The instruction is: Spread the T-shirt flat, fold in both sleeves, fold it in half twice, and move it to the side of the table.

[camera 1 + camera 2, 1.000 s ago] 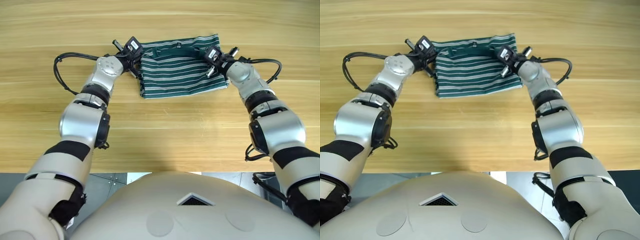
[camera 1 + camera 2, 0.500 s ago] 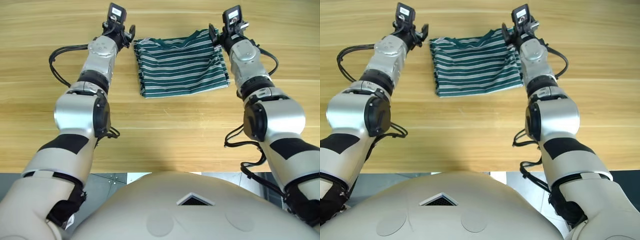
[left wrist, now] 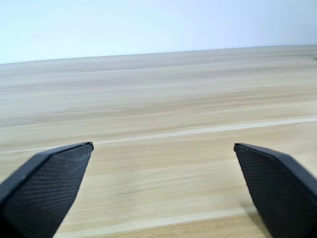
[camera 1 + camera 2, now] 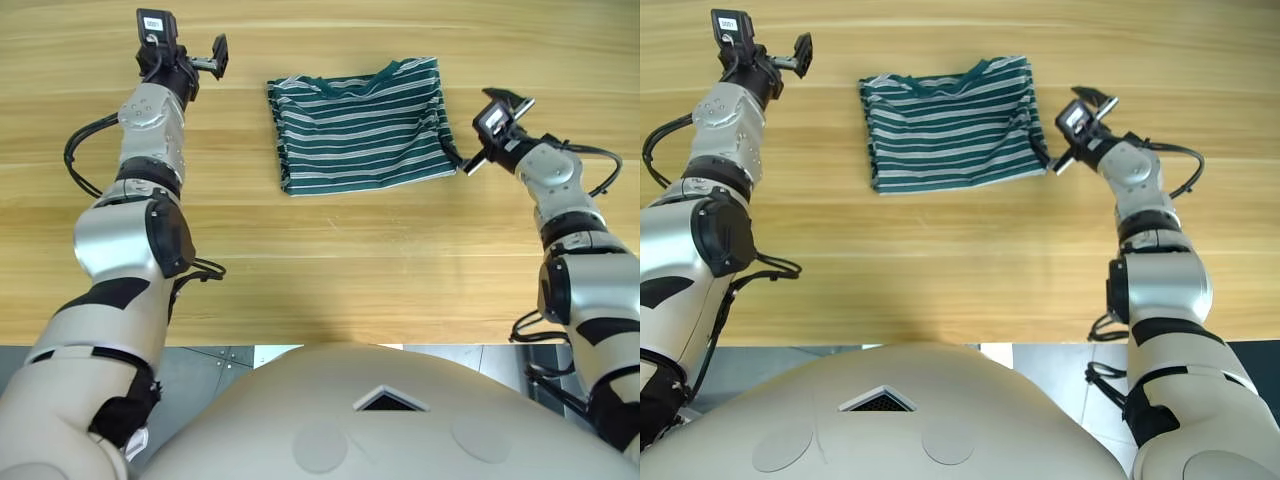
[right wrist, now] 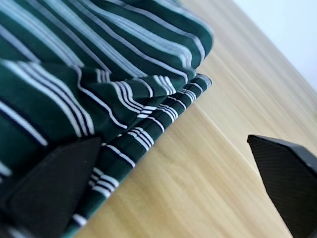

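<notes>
Both hands have left the far corners of the folded T-shirt (image 4: 358, 125), which lies mid-surface (image 4: 320, 260). Your left hand (image 4: 205, 62) has swung wide, spread open and empty. Your right hand (image 4: 488, 135), open and empty, now sits at the shirt's right edge, probably ready for the next fold.

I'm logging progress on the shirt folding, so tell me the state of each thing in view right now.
T-shirt: folded into a compact rectangle, lying flat on the table, not gripped.
Left gripper: open, empty, off to the shirt's left and apart from it.
Right gripper: open, empty, at the shirt's near right corner.
</notes>
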`<state>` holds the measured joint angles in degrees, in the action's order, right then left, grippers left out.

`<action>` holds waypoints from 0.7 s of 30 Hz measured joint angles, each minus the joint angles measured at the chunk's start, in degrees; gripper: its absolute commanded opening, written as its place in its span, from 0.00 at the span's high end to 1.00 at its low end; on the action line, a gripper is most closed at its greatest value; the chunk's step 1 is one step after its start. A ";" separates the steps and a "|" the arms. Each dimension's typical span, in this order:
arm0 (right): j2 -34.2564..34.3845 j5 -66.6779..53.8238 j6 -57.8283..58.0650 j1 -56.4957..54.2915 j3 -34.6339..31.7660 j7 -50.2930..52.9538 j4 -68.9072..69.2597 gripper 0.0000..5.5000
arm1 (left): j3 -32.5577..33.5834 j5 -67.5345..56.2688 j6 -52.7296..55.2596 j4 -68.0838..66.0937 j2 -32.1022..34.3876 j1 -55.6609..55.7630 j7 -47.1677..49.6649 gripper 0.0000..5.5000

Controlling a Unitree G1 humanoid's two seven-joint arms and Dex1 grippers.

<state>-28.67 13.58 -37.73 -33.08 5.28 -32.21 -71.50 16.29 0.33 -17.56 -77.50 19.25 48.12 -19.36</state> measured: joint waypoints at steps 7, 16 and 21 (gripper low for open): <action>-4.03 -10.86 -4.71 14.52 5.64 -18.19 23.01 0.02 | -1.43 0.53 -1.68 0.41 -0.32 -0.52 -0.16 0.02; -13.59 -38.85 2.70 39.27 10.41 -31.06 76.48 0.02 | -2.25 0.57 -2.46 0.44 -0.29 -0.53 -0.08 0.02; -15.33 -41.23 11.81 35.46 5.92 -26.85 84.25 0.02 | -5.35 2.78 -7.86 1.85 -0.15 -0.72 -3.49 0.02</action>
<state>-44.00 -27.65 -25.92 2.38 11.19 -59.06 12.75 10.94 3.11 -25.42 -75.66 19.10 47.40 -22.84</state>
